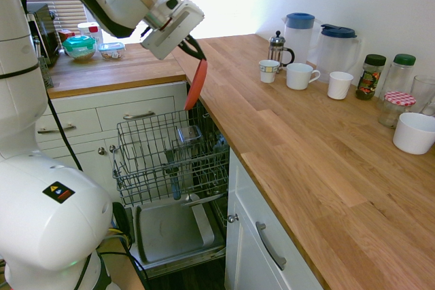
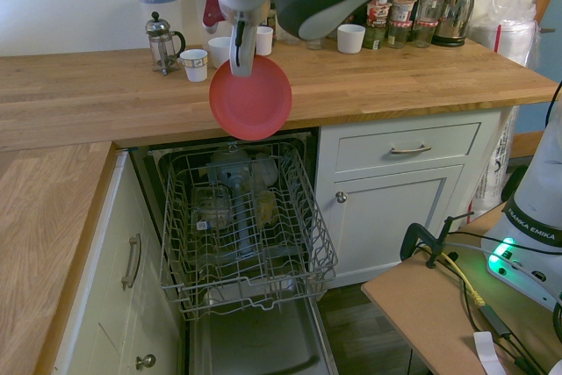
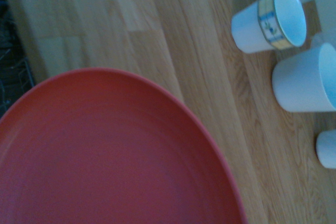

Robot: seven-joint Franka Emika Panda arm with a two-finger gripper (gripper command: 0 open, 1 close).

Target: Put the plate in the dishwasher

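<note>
- First exterior view: the white arm's two-finger gripper [image 1: 192,51] hangs over the corner of the oak worktop [image 1: 319,154], fingers clenched on the upper rim of the small round coral-red plate [image 1: 196,83].
- The plate shows edge-on here, hanging nearly upright in the air above the back of the open dishwasher [image 1: 173,188], touching neither worktop nor rack.
- The dishwasher's grey wire rack [image 1: 163,157] is pulled out over the lowered grey inner door panel [image 1: 170,229]; a few clear items sit in it, too faint to name.
- Along the wall stand a glass French press [image 1: 277,48], two blue-lidded plastic jugs [image 1: 300,35], a striped cup [image 1: 268,70], two white mugs [image 1: 301,76], jars, and a white bowl [image 1: 414,132] near the picture's right edge.
- Second exterior view: the gripper [image 2: 239,59] pinches the top edge of the plate [image 2: 250,98], whose round face is turned toward this camera.
- The plate hangs in front of the worktop edge [image 2: 351,116], directly above the rear of the rack [image 2: 246,226].
- White drawers and a cupboard door [image 2: 399,191] stand beside the dishwasher [image 2: 255,340].
- Wrist view: the plate [image 3: 105,156] fills the lower part, slightly blurred, with worktop [image 3: 157,30] behind it.
- The striped cup [image 3: 270,19] and a white mug [image 3: 307,80] appear past the plate's rim, apart from it.
</note>
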